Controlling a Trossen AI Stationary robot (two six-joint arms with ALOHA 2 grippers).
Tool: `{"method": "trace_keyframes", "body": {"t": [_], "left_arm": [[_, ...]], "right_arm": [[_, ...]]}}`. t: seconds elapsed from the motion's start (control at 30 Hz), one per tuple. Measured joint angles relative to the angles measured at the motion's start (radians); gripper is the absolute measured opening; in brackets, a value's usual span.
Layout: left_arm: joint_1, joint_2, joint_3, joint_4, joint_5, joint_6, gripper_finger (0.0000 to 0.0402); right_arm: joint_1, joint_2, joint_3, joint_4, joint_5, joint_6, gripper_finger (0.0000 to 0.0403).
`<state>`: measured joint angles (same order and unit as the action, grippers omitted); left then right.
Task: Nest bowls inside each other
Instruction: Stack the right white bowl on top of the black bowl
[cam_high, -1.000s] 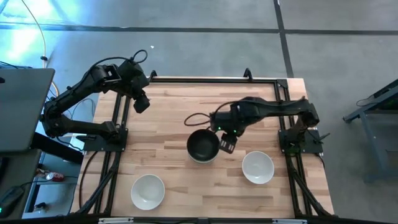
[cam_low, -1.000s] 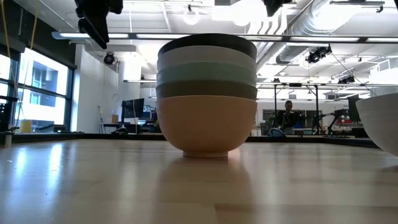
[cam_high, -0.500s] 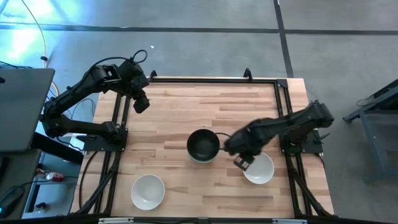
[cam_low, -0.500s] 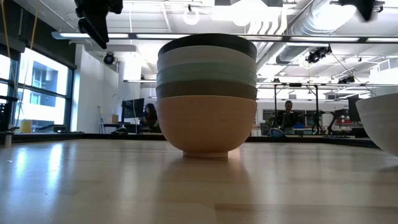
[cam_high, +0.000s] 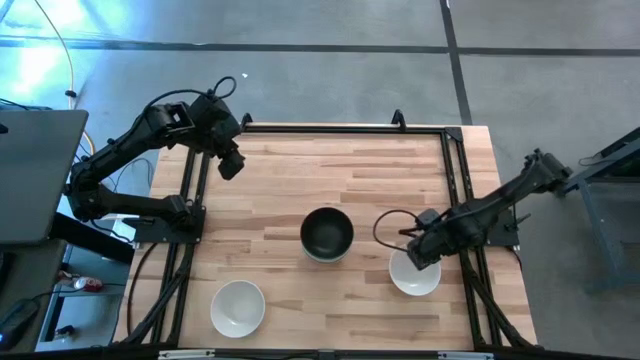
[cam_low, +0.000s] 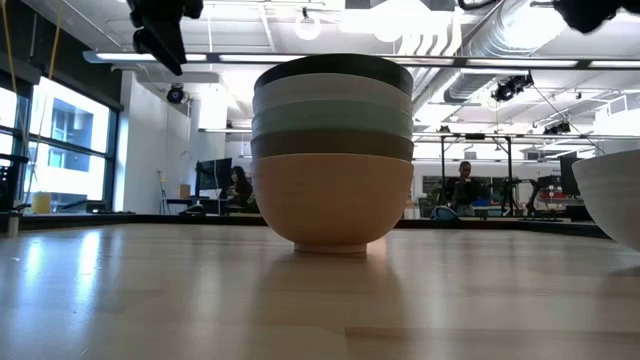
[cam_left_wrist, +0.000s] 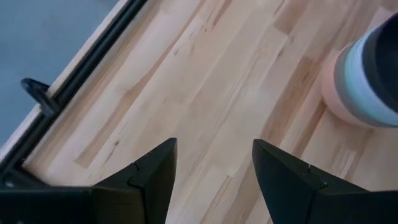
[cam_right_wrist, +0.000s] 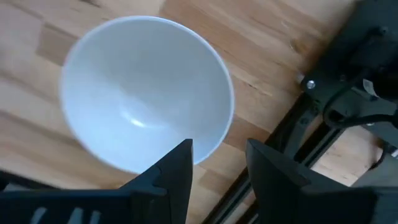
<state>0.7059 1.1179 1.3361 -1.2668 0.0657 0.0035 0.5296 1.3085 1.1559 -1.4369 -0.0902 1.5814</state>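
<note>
I'm lining up the pick of the right-hand white bowl (cam_high: 414, 273) near the front edge. My right gripper (cam_right_wrist: 217, 163) hangs above its rim, fingers apart and empty, probably not touching yet. Next I'd straddle the rim, then close. Farther back sits the nested stack (cam_high: 327, 234), black bowl uppermost. The left gripper (cam_left_wrist: 213, 165) waits, fingers spread, at the far left corner.

Two dark, matte jointed arms with trailing black cables and seemingly blunt, wedge-shaped black fingers (cam_left_wrist: 152, 180).

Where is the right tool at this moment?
In the high view, the right tool hangs open over the near-right white bowl's rim, to the right of the stack of bowls.
</note>
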Motion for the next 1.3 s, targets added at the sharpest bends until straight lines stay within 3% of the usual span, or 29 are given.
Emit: {"method": "trace_keyframes", "body": {"t": [0.4, 0.77, 1.17, 1.3], "left_arm": [[0.000, 0.000, 0.000, 0.016, 0.017, -0.027, 0.0200], [0.000, 0.000, 0.000, 0.016, 0.017, -0.026, 0.0200], [0.000, 0.000, 0.000, 0.017, 0.017, -0.010, 0.0200], [0.000, 0.000, 0.000, 0.037, 0.017, -0.009, 0.0200]], "right_arm": [[0.002, -0.045, -0.273, 0.254, -0.027, 0.150, 0.0142], [0.002, -0.047, -0.345, 0.272, -0.069, 0.193, 0.0142], [0.002, -0.046, -0.427, 0.419, -0.094, 0.229, 0.0142], [0.001, -0.046, -0.427, 0.418, -0.090, 0.228, 0.0124]]}}
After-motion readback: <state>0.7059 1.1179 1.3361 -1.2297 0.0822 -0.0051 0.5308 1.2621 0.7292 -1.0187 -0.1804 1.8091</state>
